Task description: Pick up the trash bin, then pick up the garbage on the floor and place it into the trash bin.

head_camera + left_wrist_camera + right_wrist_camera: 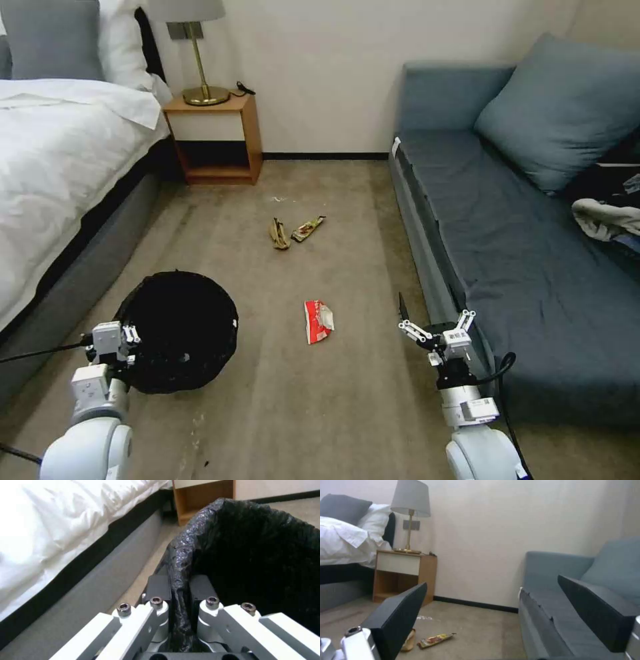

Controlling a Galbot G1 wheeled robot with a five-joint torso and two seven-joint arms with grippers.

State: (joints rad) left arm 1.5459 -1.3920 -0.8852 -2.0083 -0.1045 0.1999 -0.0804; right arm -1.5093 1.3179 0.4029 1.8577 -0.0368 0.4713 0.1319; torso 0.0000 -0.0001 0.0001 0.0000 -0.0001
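Noting for you: left gripper (pixel 180 592) clenched on trash bin (pixel 177 330) rim; right gripper (pixel 437 327), splayed, nearest red-and-white wrapper (pixel 319 321), to its left

Black trash bin (pixel 180 330), red-and-white wrapper (pixel 319 321), beige-brown floor (pixel 333 413), blue-grey sofa (pixel 520 267).

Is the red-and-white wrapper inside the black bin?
No, the crumpled red-and-white wrapper lies on the beige carpet beside the black bag-lined bin.

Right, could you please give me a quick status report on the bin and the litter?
Left gripper shut on trash bin rim. Right gripper open, empty, beside sofa. Red-and-white wrapper, banana peel, snack wrapper on floor.
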